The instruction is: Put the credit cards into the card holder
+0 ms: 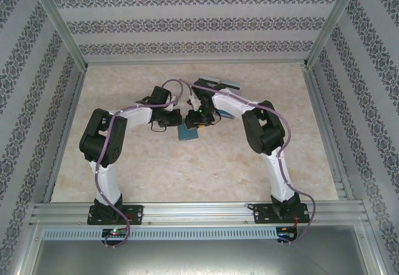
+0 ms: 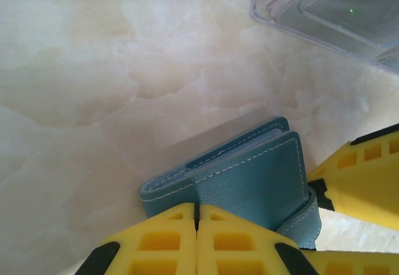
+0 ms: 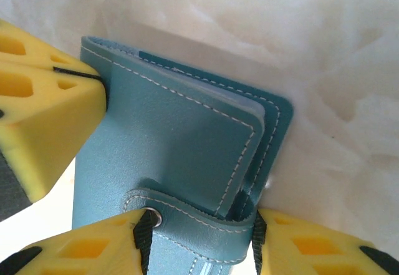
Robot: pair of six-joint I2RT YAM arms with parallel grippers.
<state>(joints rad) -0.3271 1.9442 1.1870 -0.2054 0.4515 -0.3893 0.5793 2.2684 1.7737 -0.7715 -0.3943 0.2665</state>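
From above, the card holder [image 1: 188, 133] lies in the middle of the table [image 1: 124, 169], between the left gripper [image 1: 169, 124] and the right gripper [image 1: 199, 122]. In the left wrist view the left gripper [image 2: 196, 209] is pinched closed on the holder's near edge; it looks light, soft and floppy, so a stitched edge suits better than the loose strap [image 2: 302, 222]. In the right wrist view the right gripper [image 3: 196, 225] is part-spread, clasping the strap end from both sides

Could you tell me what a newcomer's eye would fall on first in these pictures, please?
First, the slate-blue card holder at mid-table, with a tool on each side. Up close, the left tool is pinched shut on its edge, while the right tool straddles its snap strap. A clear plastic tray lies just beyond on the marbled table.
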